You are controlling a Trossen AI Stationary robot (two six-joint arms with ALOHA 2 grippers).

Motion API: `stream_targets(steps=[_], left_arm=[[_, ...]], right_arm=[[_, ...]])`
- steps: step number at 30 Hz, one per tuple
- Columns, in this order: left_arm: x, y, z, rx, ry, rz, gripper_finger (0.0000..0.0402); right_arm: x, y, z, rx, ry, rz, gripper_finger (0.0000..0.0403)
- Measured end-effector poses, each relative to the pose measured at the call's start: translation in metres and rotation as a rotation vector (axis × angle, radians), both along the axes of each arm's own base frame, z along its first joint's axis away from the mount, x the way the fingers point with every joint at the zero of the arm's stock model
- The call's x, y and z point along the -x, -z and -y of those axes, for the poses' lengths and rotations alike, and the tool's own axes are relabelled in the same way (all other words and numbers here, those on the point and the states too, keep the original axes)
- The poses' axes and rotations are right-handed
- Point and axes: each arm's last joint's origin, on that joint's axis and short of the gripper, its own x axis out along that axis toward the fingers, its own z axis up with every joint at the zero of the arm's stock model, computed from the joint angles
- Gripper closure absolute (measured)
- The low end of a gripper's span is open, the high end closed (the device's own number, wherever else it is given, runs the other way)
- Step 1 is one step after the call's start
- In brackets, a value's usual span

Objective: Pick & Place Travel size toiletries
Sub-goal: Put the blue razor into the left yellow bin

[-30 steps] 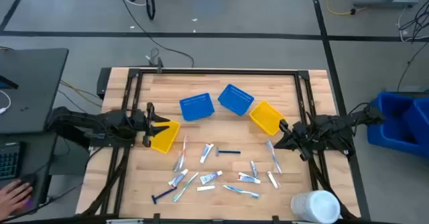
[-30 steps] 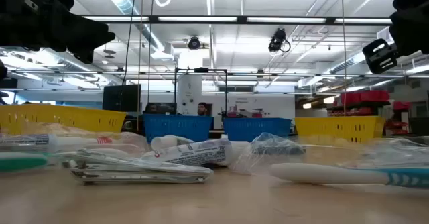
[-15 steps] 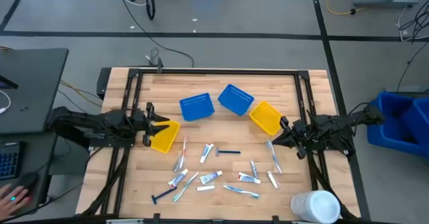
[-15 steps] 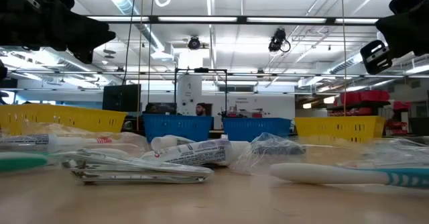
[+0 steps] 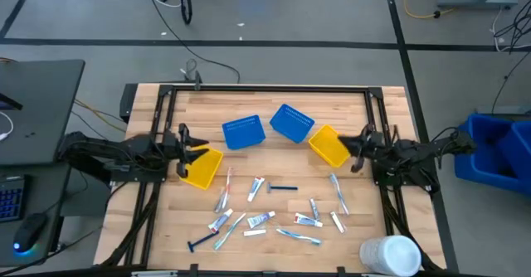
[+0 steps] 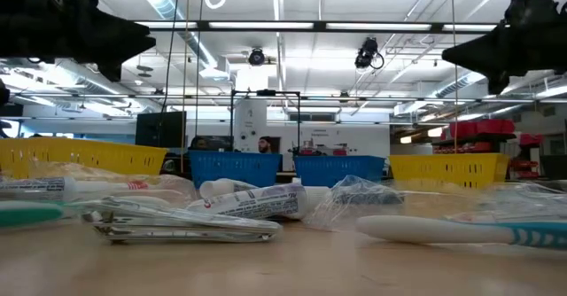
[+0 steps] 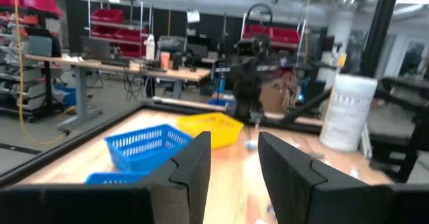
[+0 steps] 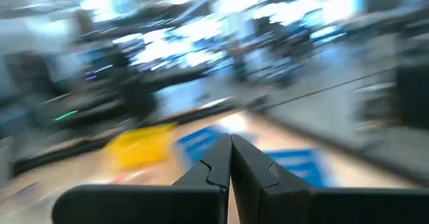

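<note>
The travel size toiletries (image 5: 265,204) lie loose on the near middle of the table: small white tubes (image 6: 257,203), white and teal toothbrushes (image 6: 461,232) and a dark blue razor (image 5: 199,244). My left gripper (image 5: 184,148) hovers open at the left yellow basket's (image 5: 203,167) left edge; its fingers show apart in the left wrist view (image 7: 234,163). My right gripper (image 5: 358,148) is shut, with its fingers together (image 8: 230,160). It hangs level beside the right yellow basket (image 5: 329,146), above and beyond the toiletries. Both grippers hold nothing.
Two blue mesh baskets (image 5: 243,132) (image 5: 291,122) stand on the far middle of the table, between the yellow ones. A large white cylinder (image 5: 390,255) stands at the near right corner. A black frame (image 5: 265,88) rims the wooden table.
My right gripper has risen and swung from pointing about level toward the near side, over the right-hand toothbrush, toward the far edge. It now lies level beside the right yellow basket. The toiletries and baskets have stayed put.
</note>
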Motion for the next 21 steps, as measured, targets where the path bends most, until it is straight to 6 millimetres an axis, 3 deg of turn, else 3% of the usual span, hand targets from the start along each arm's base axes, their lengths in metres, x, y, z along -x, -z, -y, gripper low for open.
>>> stream_targets(steps=[8, 16, 21], left_arm=[[-0.010, -0.015, 0.001, -0.040, -0.008, 0.018, 0.0267], [-0.042, -0.047, 0.004, -0.058, -0.078, -0.100, 0.0267], [-0.064, -0.070, 0.004, -0.005, -0.170, -0.240, 0.0267]], right_arm=[[-0.001, -0.013, 0.003, 0.095, -0.007, 0.086, 0.0369], [-0.010, -0.024, 0.004, 0.155, -0.076, 0.184, 0.0266], [-0.020, -0.034, 0.004, 0.198, -0.072, 0.135, 0.0208]])
